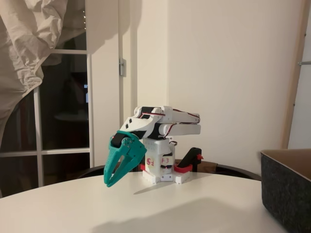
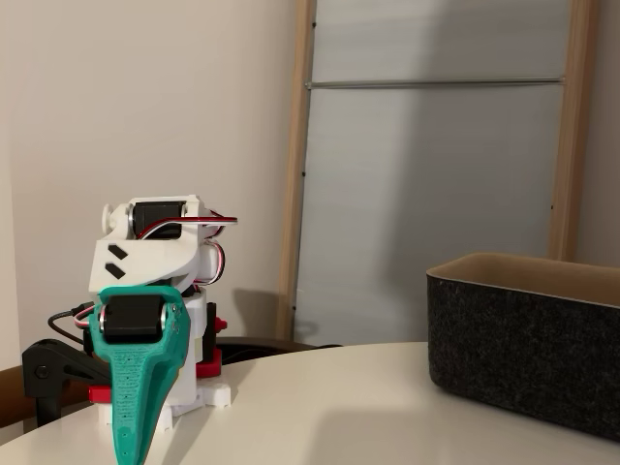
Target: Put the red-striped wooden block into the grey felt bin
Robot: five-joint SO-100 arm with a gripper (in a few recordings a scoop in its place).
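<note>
Grey felt bin (image 2: 523, 344): dark thick walls, tan inside, on white table (image 1: 146, 208). Teal hand (image 1: 111, 183) folded down, fingers together, holding nothing.

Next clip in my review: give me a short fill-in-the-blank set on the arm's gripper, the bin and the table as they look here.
1. The two-finger gripper on the folded white arm is coloured ____.
2. The dark grey felt bin has an inside wall coloured ____.
3. In both fixed views the gripper's tip points ____ toward the white round table.
4. The bin stands on the table to the ____ of the arm in both fixed views.

Missing words: teal; tan; down; right
</note>
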